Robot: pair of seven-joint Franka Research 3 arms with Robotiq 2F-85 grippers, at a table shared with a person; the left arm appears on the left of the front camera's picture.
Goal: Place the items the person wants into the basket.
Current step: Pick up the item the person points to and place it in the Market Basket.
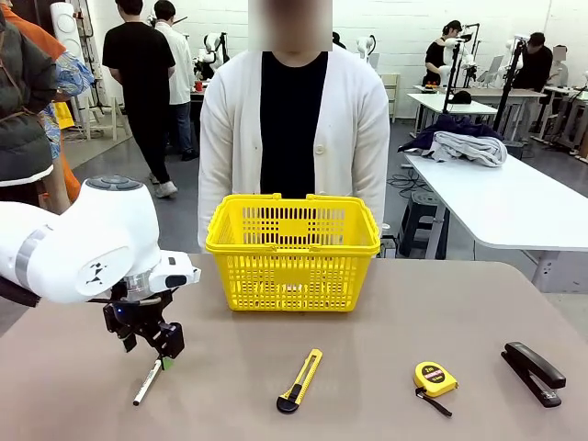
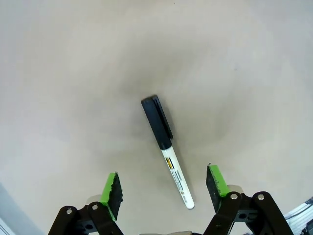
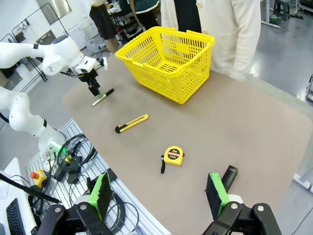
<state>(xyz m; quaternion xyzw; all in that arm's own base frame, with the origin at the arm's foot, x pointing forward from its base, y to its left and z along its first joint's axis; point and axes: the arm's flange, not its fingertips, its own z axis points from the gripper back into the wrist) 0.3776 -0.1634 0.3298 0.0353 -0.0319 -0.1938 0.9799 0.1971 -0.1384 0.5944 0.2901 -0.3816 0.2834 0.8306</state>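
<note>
Nearest the robot's edge of the desk (image 1: 386, 312), off to the left of the basket (image 1: 292, 248) and on the robot's side of it, lies the marker (image 1: 145, 386). It has a white barrel with a small printed label and a long black cap with a clip, and it lies flat at a slant. The left gripper (image 1: 152, 356) hangs right over it with its green-padded fingers (image 2: 112, 192) spread wide, one on each side of the barrel and closed on nothing. From where I look neither pad touches the marker. In the same near row, straight in front of the basket, is a yellow-and-black utility knife (image 1: 300, 379). To the right of that is a round yellow tape measure (image 1: 434, 378). Farthest right of the basket is the black stapler (image 1: 533, 372), lying flat with its jaw end towards the robot. The right gripper (image 3: 159, 193) is held high above that end of the desk, its jaws wide apart and empty, with the stapler just beyond one pad. The basket itself is bright yellow with lattice sides and folded handles, and it stands upright in the middle of the desk. Right behind the basket stands the person (image 1: 294, 119), in an open white cardigan over a black top.
</note>
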